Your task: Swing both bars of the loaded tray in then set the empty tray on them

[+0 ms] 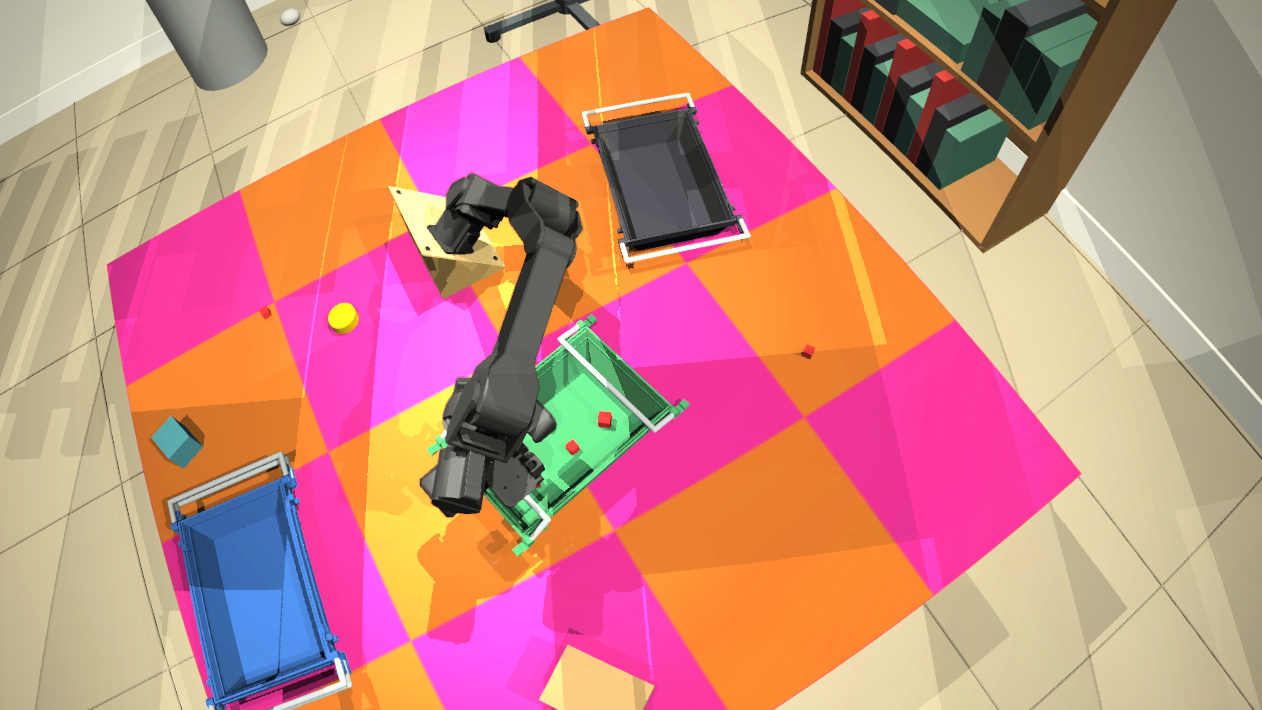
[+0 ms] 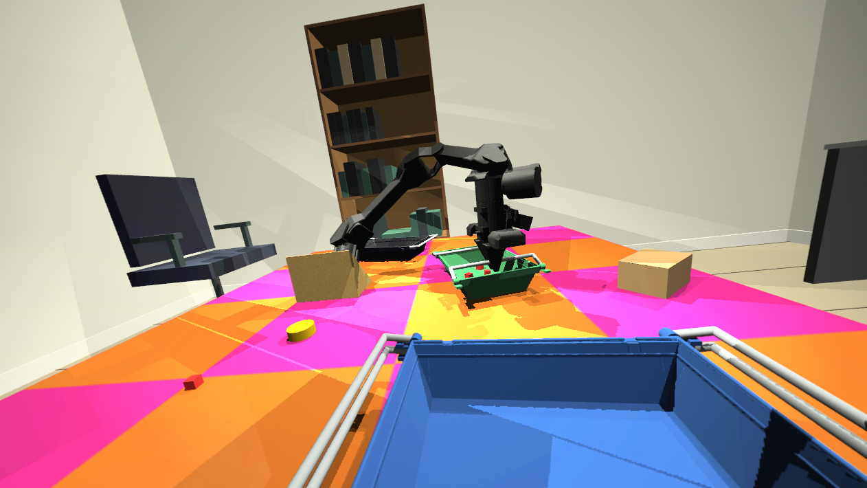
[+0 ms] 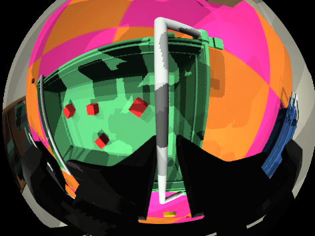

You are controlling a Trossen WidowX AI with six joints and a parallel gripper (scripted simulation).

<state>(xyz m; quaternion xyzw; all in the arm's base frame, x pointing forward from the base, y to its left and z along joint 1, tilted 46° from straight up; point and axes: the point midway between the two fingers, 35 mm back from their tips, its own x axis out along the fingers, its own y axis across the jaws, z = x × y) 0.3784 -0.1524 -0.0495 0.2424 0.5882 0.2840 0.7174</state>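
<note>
The black arm (image 1: 529,300) (image 2: 387,194) reaches over the loaded green tray (image 1: 633,371) (image 2: 497,290) (image 3: 204,100), which stands on the table between the empty blue tray (image 1: 255,591) (image 2: 545,376) (image 3: 278,147) and the empty black tray (image 1: 666,181) (image 2: 393,249). The green tray's far bar (image 1: 608,381) (image 3: 47,117) lies in across its top; its near bar (image 1: 535,507) (image 2: 479,262) (image 3: 161,67) is over the opposite end, inside the rim. The gripper (image 1: 529,490) (image 2: 495,268) (image 3: 167,139) has its fingers slightly apart, unclamped, around the near bar; whether they touch it I cannot tell. Four red blocks (image 1: 604,419) (image 2: 468,275) (image 3: 138,107) show inside.
</note>
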